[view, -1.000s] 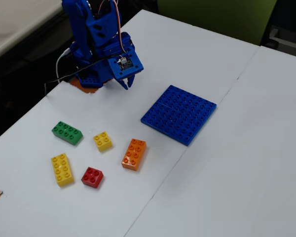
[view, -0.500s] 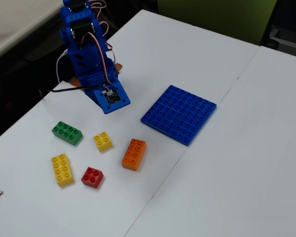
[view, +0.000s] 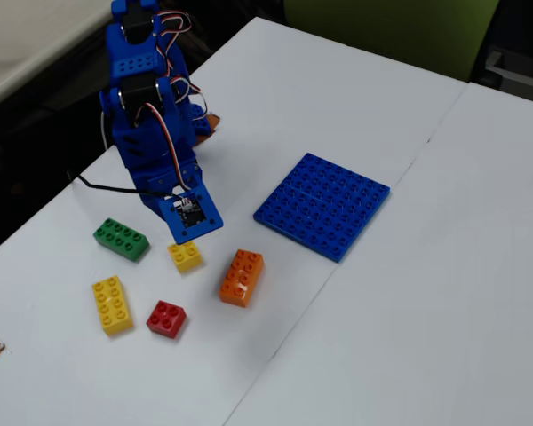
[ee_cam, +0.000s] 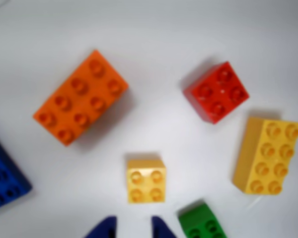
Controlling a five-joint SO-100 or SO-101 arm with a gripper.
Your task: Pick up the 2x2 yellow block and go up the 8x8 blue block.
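Observation:
The 2x2 yellow block [ee_cam: 146, 180] lies flat on the white table, just ahead of my gripper [ee_cam: 133, 229] in the wrist view. My two blue fingertips [ee_cam: 107, 227] stand apart at the bottom edge with nothing between them. In the fixed view the small yellow block [view: 185, 255] sits right below the arm's camera mount [view: 188, 216], which hides the fingers. The 8x8 blue block [view: 322, 205] lies flat to the right of the arm. Only its corner [ee_cam: 2, 178] shows at the wrist view's left edge.
An orange 2x4 brick [view: 242, 277] lies between the small yellow block and the blue plate. A green brick [view: 121, 239], a long yellow brick [view: 112, 304] and a red 2x2 brick [view: 166, 319] lie to the left and front. The table edge runs close behind the arm.
The arm has swung forward and down from near the table's back edge, until its wrist hangs over the small yellow block. The bricks have not moved.

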